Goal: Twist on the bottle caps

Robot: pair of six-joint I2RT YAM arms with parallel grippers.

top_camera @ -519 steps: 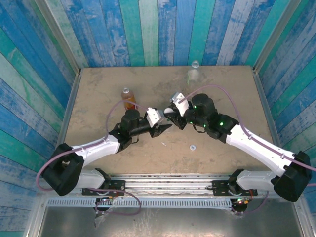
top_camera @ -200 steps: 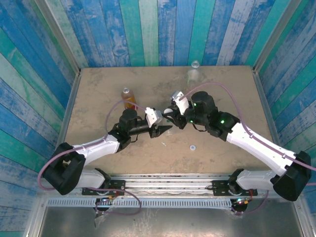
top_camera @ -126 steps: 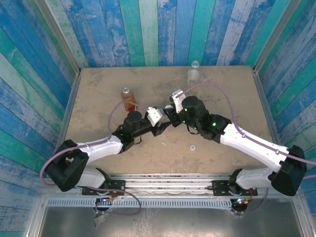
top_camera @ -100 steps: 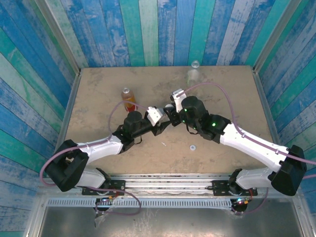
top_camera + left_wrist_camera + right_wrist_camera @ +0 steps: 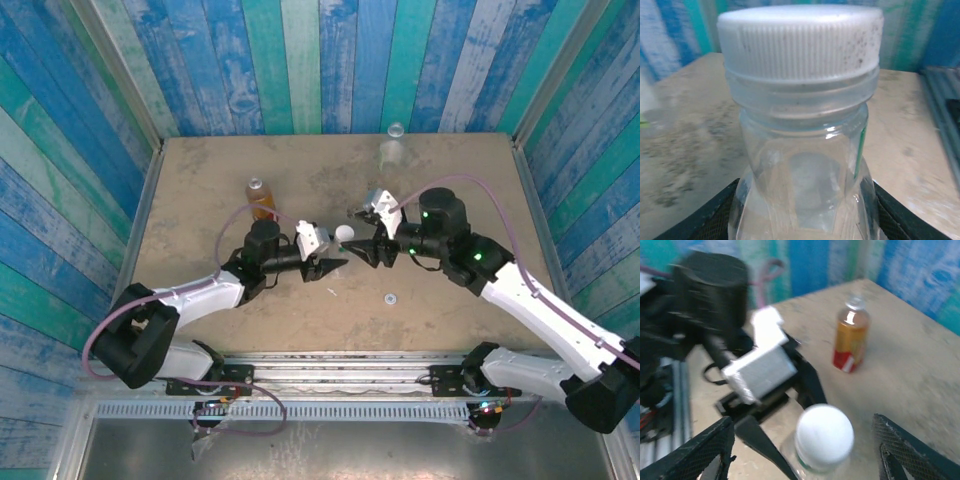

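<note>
One short bottle (image 5: 802,165), white cap (image 5: 800,42) on: frame centre, upright, gripped at the body by left end effector (image 5: 332,260). Beside it right end effector (image 5: 368,250), fingers wide, clear of that cap. One amber bottle (image 5: 259,199): upper left. One loose cap (image 5: 389,297): counter (image 5: 200,180), lower right of centre.

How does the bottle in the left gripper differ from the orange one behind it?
The clear bottle wears a white cap; the orange bottle looks uncapped. The clear bottle sits clamped in the left gripper; the orange bottle, amber-filled with a red band, stands free on the table. Both stand upright.
</note>
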